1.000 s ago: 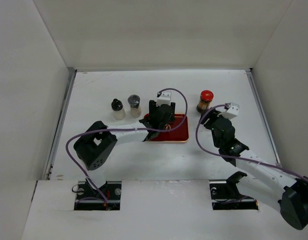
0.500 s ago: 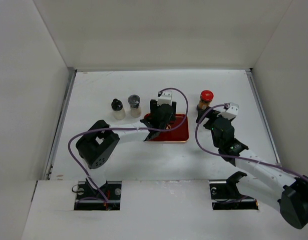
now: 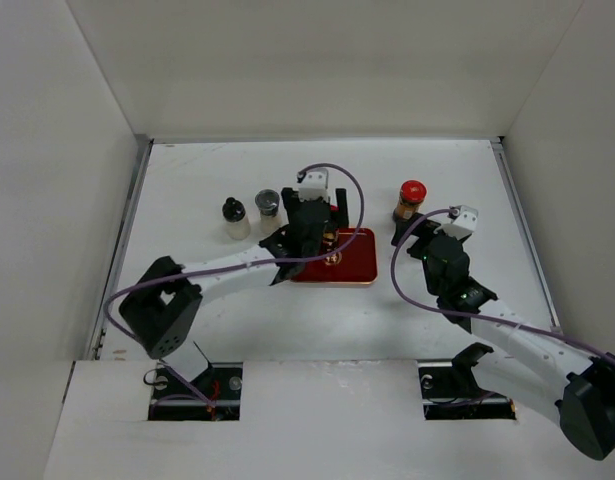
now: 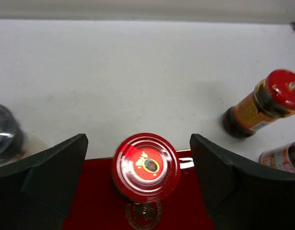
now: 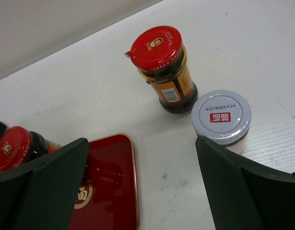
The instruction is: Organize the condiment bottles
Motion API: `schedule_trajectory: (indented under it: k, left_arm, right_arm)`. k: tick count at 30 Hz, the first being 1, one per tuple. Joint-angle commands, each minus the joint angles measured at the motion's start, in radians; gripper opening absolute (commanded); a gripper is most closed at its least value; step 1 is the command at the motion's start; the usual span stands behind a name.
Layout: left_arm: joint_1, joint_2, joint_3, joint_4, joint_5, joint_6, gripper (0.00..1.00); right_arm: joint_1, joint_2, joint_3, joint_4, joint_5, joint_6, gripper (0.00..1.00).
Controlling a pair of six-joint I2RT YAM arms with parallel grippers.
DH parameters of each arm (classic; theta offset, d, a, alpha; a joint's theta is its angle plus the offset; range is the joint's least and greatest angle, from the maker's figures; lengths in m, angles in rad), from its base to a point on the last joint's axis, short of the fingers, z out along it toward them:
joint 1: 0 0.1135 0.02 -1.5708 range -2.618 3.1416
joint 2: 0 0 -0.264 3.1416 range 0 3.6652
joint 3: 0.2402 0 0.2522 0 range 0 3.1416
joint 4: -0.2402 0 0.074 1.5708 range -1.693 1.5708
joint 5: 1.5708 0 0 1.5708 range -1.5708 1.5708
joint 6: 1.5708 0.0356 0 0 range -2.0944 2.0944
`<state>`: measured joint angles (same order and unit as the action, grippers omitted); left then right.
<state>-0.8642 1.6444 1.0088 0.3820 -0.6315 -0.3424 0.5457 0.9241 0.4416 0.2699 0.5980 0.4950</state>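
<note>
Probably you are seating the round red-capped brown jar [image 4: 146, 166] at the flat red tray's [image 4: 94, 211] twelve o'clock, left gripper [image 4: 138, 139] and right gripper [image 5: 141, 141] gaping, needing a vertical retreat.

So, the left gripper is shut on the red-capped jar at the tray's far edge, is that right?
No: the left gripper is open, fingers clear of the red-capped jar at the far edge of the red tray. The left wrist view shows it.

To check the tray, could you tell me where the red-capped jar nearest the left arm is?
In the left wrist view, the red-capped jar stands at the far edge of the red tray, centred in the open left tool.
</note>
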Motion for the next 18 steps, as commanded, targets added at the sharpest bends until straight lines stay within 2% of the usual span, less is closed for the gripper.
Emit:
schedule_trajectory:
  k: [1,7,11,18]
  left_arm:
    - [0.050,-0.178,-0.062,0.019,-0.053,0.005,0.88]
    - [0.213,-0.285,-0.076,-0.181,-0.024,-0.007,0.90]
    - [0.259,-0.236,-0.023,-0.270,0.035,-0.009,0.90]
    - [0.307,-0.121,0.030,-0.284,0.082,-0.020,0.89]
  right_arm:
    - [-0.003,-0.007,0.003,0.040,0.005,0.002,1.00]
    - [-0.003,0.013,0.009,0.043,0.002,0.004,1.00]
    - [0.001,0.028,0.016,0.043,-0.001,-0.006,1.00]
    - [0.006,0.027,0.014,0.051,-0.001,-0.003,1.00]
